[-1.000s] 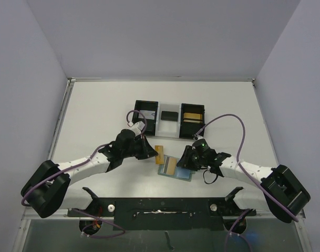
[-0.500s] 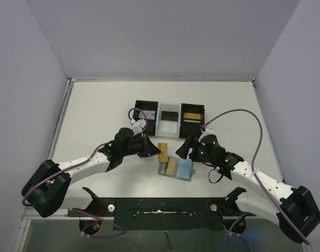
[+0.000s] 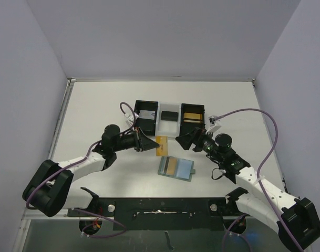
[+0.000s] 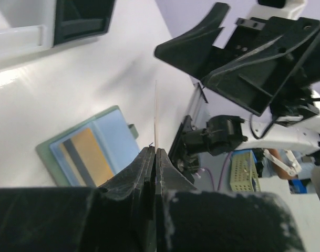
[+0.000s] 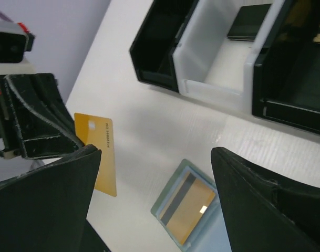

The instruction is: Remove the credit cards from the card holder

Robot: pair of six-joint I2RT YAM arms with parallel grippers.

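Observation:
The card holder (image 3: 184, 169) lies open on the table, grey-green rim, pale blue pockets. A gold credit card with a dark stripe (image 3: 170, 166) sits in its left pocket. My left gripper (image 3: 149, 143) is shut on a second gold credit card (image 3: 161, 146), held above the table to the holder's upper left. In the left wrist view this card (image 4: 155, 115) shows edge-on between the fingers, with the holder (image 4: 117, 142) below. My right gripper (image 3: 187, 140) hangs open and empty above the holder's far side. Its wrist view shows the held card (image 5: 99, 157) and the holder (image 5: 173, 197).
A black-and-clear three-compartment tray (image 3: 170, 131) stands just beyond both grippers. Its middle compartment has a dark flat item (image 3: 170, 115) and its right one a gold card (image 3: 193, 116). Purple cables loop off both arms.
My right gripper has opened wide and lifted off the card holder toward the tray. The left gripper has drawn the gold card up.

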